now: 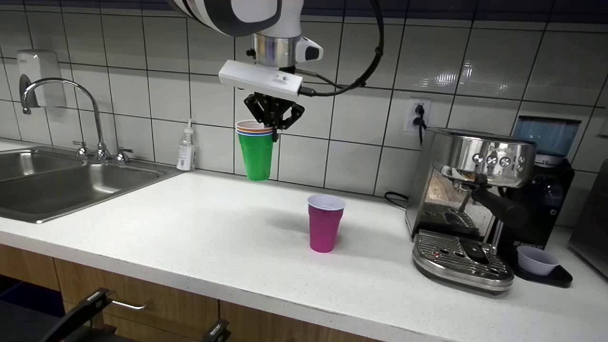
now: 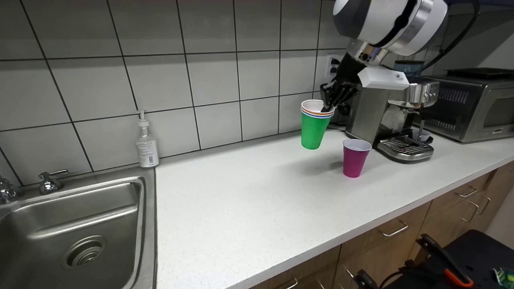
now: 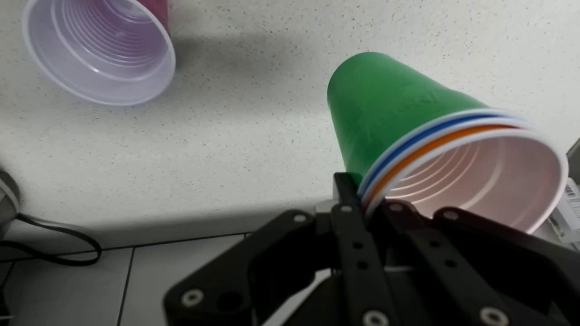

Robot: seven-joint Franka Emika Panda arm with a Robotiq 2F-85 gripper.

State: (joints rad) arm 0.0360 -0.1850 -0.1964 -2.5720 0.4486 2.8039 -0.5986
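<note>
Pinching the green-walled cup stack [image 1: 257,156] by its right rim, jaws almost together, the pincer [image 1: 274,134] hung high, and there, right and nearer, upright and lower, stood the magenta cup [image 1: 325,226]!

Left to right in both exterior views run the stainless-steel rectangular sink [image 1: 95,178], set into the speckled white countertop [image 1: 199,218], the clear plastic pump bottle [image 1: 186,152] at the sink's back right corner, the stack of nested tapered plastic cups, green outermost [image 1: 257,157], the magenta tapered plastic cup [image 1: 324,225] and the boxy stainless-steel espresso machine [image 1: 456,190] — the pale tiled wall [image 1: 361,121] behind them all. The stack hangs above the countertop, part of its rim between the fingers of the black two-finger gripper [image 1: 275,134]; the magenta cup stands upon the countertop.
</note>
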